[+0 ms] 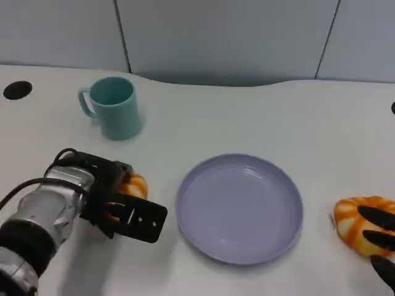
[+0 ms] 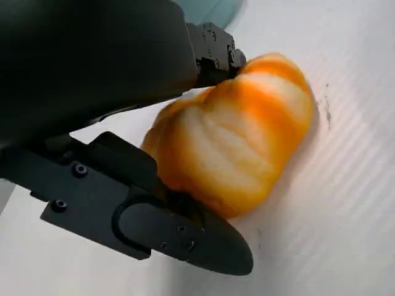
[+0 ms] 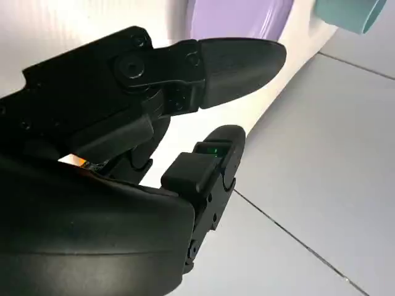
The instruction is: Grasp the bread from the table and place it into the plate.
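I see my left hand (image 1: 123,206) open around a bread roll (image 2: 241,142) on the table (image 1: 247,117), just left of the plate (image 1: 239,206). My right hand (image 1: 379,237) has its fingers in front of a second roll (image 1: 355,225) just right of the plate; I cannot tell whether it grips it. A mug (image 1: 114,106) stands beyond the plate's left side.
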